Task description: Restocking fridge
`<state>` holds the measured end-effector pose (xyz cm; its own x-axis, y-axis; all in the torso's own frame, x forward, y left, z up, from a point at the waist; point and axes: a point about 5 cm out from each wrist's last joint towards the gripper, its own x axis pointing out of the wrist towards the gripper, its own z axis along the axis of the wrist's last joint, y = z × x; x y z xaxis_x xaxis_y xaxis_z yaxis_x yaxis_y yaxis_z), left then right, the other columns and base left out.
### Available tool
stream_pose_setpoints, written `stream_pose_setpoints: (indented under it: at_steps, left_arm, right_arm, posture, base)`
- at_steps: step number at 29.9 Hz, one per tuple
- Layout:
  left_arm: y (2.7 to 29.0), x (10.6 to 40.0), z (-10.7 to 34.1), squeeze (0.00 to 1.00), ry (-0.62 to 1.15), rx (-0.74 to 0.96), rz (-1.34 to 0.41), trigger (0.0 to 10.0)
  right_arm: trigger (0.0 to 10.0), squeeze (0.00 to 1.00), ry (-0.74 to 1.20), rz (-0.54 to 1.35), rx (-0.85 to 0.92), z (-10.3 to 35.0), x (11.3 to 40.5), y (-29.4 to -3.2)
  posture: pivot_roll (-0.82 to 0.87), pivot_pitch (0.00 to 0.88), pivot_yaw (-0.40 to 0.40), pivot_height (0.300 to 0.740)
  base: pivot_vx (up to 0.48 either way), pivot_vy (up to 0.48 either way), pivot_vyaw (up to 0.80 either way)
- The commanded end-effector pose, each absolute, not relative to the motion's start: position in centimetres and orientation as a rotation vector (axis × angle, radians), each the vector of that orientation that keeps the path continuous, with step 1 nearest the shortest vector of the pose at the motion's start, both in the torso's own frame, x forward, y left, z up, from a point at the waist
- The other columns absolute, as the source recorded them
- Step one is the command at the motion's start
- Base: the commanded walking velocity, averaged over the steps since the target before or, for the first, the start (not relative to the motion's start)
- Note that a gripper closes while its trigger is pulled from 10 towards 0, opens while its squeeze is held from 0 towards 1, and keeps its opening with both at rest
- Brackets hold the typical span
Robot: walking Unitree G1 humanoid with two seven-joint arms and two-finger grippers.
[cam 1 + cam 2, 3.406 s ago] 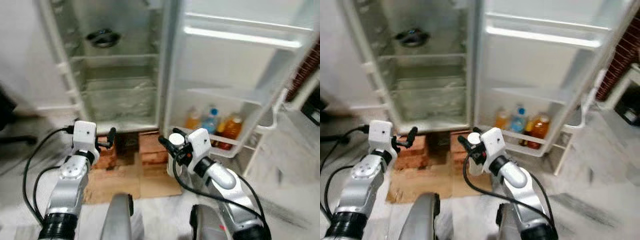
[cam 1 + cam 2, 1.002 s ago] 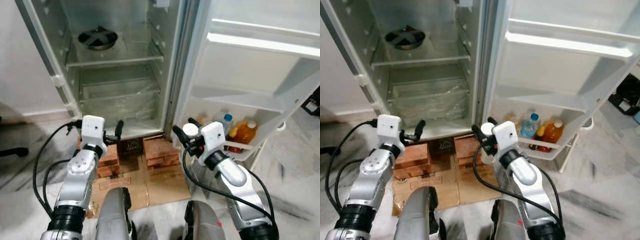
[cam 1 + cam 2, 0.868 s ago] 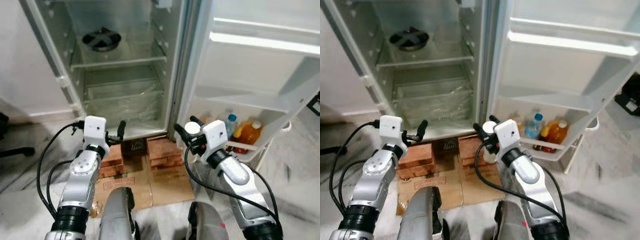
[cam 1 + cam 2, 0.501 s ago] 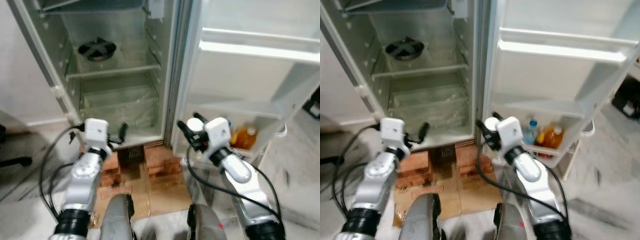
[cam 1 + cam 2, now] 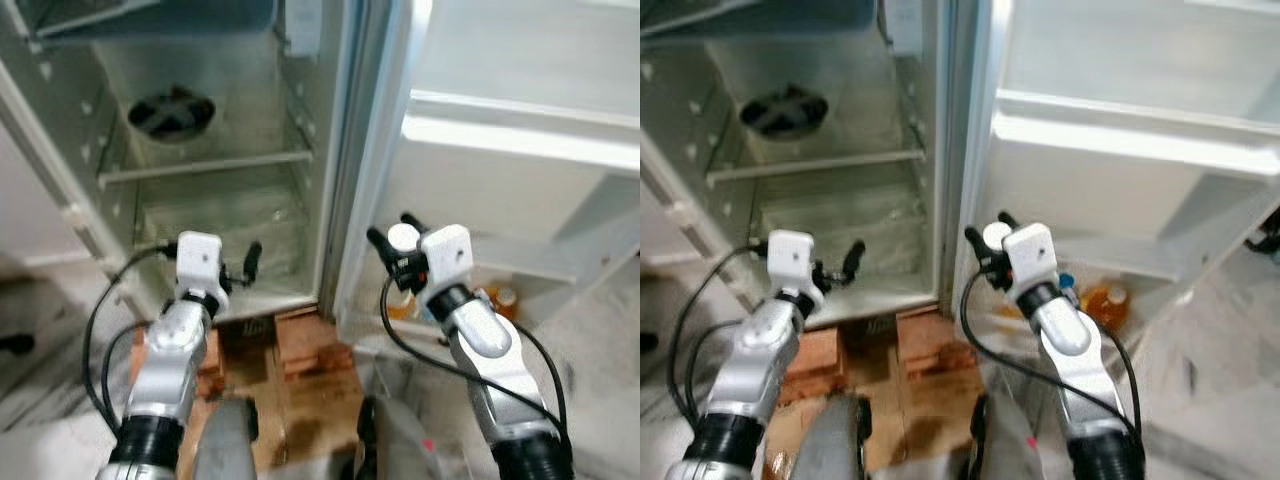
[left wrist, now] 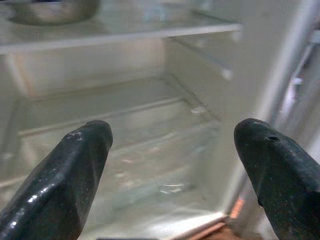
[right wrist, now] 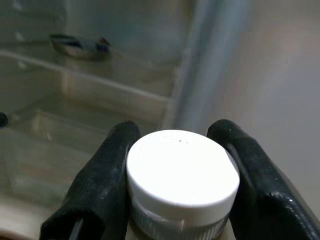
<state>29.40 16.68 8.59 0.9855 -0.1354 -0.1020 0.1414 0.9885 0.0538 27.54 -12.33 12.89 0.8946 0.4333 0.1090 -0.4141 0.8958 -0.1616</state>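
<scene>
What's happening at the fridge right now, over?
Right gripper shut on white-capped bottle, raised before open fridge. Left gripper open, empty, facing lower shelves. Nothing blocking.

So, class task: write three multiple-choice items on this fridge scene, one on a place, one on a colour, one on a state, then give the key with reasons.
1. Where is the dark bowl?
A. on a shelf inside the fridge
B. in the door bin
C. on the floor

2. What colour is the bottle's cap?
A. red
B. white
C. blue

3. How is the left gripper?
A. shut on a bottle
B. open, holding nothing
C. shut on a jar

Key: A, it sits on the glass shelf; B, white between the right gripper fingers; C is wrong, B, fingers apart.
</scene>
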Motion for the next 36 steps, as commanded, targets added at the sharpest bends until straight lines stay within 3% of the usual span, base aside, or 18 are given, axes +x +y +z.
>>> stream_pose_setpoints:
  at_steps: [1, 12, 19, 25, 36]
  left_arm:
    - [16.9, 29.3, 8.5, 0.00, 0.107, 0.054, -0.123, 10.0]
    - [16.8, 28.9, 8.2, 0.00, 0.135, 0.088, -0.141, 10.0]
    - [16.8, 28.3, 8.2, 0.00, 0.127, 0.179, -0.175, 10.0]
    - [17.3, 27.1, 8.5, 0.00, 0.133, 0.218, -0.167, 10.0]
    - [18.5, 23.0, 9.2, 0.00, 0.144, 0.370, -0.268, 10.0]
  right_arm:
    - [10.0, 0.00, -0.176, 0.465, -0.138, 13.5, 27.4, -11.8]
    - [10.0, 0.00, -0.150, 0.470, -0.133, 13.1, 27.2, -11.8]
    - [10.0, 0.00, -0.130, 0.485, -0.119, 12.5, 26.8, -11.5]
    - [10.0, 0.00, -0.106, 0.548, -0.110, 11.8, 26.9, -9.4]
    - [10.0, 0.00, -0.215, 0.590, -0.219, 13.3, 30.4, -6.2]
  posture:
    - [0.06, 0.000, -0.025, 0.572]
    - [0.06, 0.000, -0.028, 0.567]
    - [0.07, 0.000, -0.030, 0.532]
    - [0.08, 0.004, -0.034, 0.487]
    - [0.15, 0.110, -0.054, 0.487]
  base:
    - [0.000, 0.000, 0.00]
    - [0.000, 0.000, 0.00]
    - [0.000, 0.000, 0.00]
    - [0.000, 0.000, 0.00]
    - [0.000, 0.000, 0.00]
